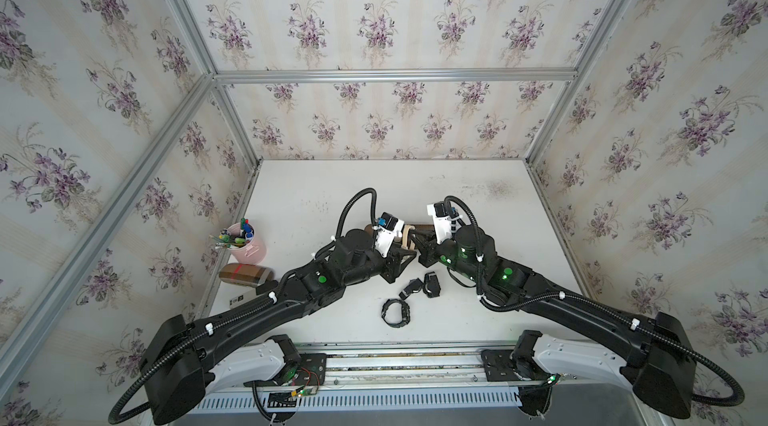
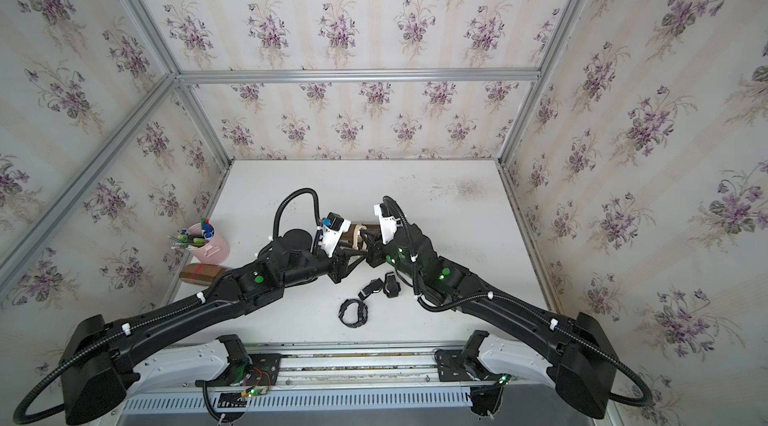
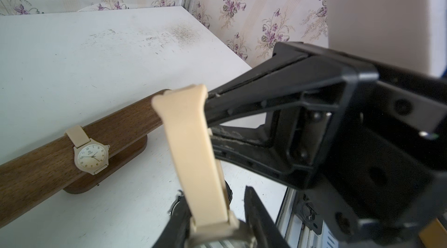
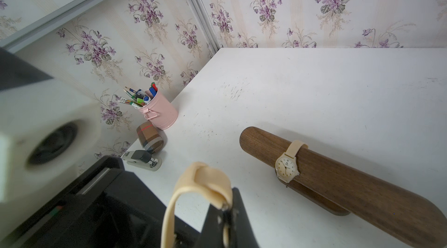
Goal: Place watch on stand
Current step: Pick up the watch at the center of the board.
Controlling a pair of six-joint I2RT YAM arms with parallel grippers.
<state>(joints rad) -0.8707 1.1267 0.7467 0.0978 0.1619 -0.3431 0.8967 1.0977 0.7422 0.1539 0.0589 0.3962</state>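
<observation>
Left wrist footage is showing the beige watch (image 3: 193, 150) being held off the counter (image 3: 72, 53), on the side of the stand (image 3: 116, 125) that is facing the arm bases. Its case is being clamped by the left pincer (image 3: 214, 192), whose jaws are being held part-way apart by it. The strap's free end is being pinched in the fully closed right pincer (image 4: 225, 213). The stand's bar is lying crosswise to both arms, with another beige watch (image 3: 91, 157) already being carried round its middle. Judging from this, the strap is needing to be taken over the bar, square to its long axis, beside that watch. Both pincers are standing about equally near the stand.
</observation>
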